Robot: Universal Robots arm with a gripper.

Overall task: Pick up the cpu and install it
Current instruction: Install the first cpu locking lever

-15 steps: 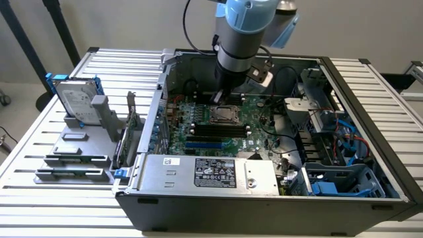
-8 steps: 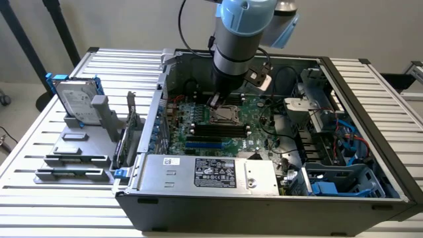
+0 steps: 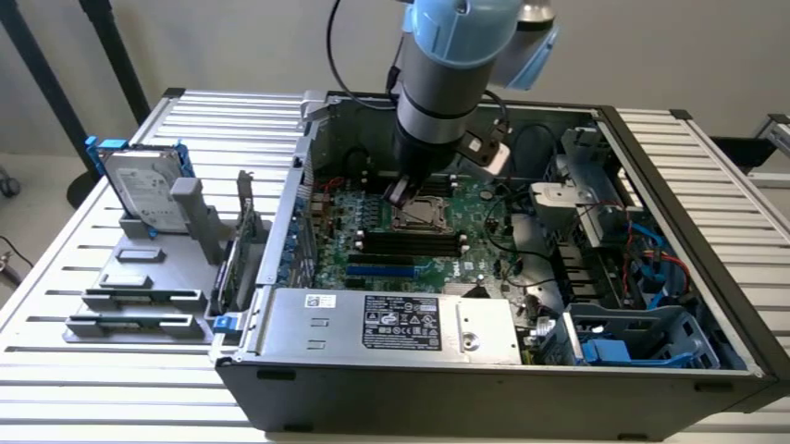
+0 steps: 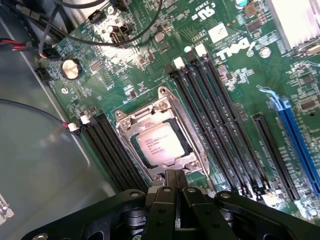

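Observation:
The cpu (image 4: 160,142) is a small square chip with a silver-grey top. It lies flat inside the metal socket frame (image 4: 150,112) on the green motherboard (image 4: 235,55). My gripper (image 4: 173,176) hovers just over the socket's edge, its two black fingers pressed together with nothing between them. In the exterior view the arm reaches down into the open computer case (image 3: 642,139), with the gripper (image 3: 401,196) directly above the socket (image 3: 427,215) near the middle of the board.
Black memory slots (image 4: 225,125) flank the socket and a blue slot (image 4: 295,135) lies beyond them. A silver power supply (image 3: 383,319) fills the left part of the case's front. At the exterior view's left, a hard drive with blue bracket (image 3: 142,190) stands on a grey holder (image 3: 136,296).

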